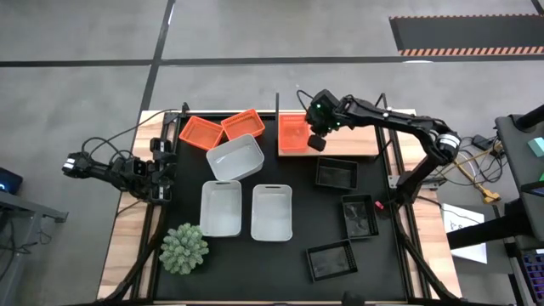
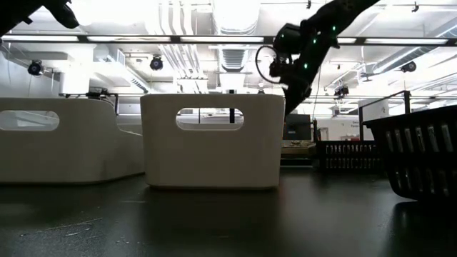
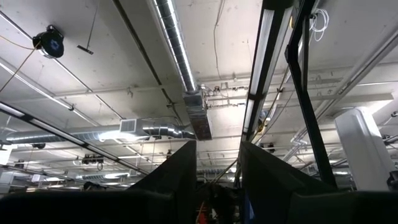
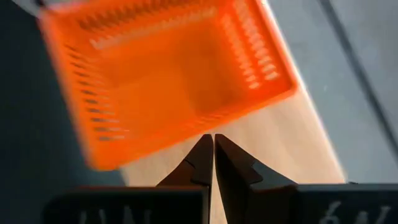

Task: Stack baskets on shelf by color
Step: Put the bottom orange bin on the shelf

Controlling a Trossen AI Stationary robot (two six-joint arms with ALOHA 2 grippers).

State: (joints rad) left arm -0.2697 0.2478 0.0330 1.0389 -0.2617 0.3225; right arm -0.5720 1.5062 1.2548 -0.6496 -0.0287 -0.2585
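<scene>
- Orange slotted plastic forms three of the baskets: one orange basket on the shelf [image 1: 291,136], sitting at the shelf's left end, and two more orange baskets [image 1: 201,133] [image 1: 242,123] off the shelf to its left, touching each other and skewed.
- Light-brown wood makes the flat rectangular shelf [image 1: 353,140], with thin black posts at its corners; the board to the right of the orange basket is bare.
- White smooth-walled baskets number three: one tilted white basket [image 1: 235,157] just left of the shelf's front edge, and an upright pair [image 1: 221,208] [image 1: 272,212] side by side farther forward with a narrow gap between them. In the low view the near one shows an oval handle slot.
- Black mesh-walled baskets number three, all forward of the shelf: one [image 1: 337,174] just in front of its front edge, one [image 1: 359,217] beyond that, one [image 1: 330,259] farthest out.
- Green spiky plant [image 1: 184,248] stands far from the shelf, by the worktop's [image 1: 127,246] front left corner.
- Right tool [image 4: 213,149] hangs above the shelf by the orange basket's right wall, its fingers clenched together on nothing.
- Left tool [image 1: 157,174] waits at the worktop's left edge, well apart from the shelf, fingers parted and holding nothing.
</scene>
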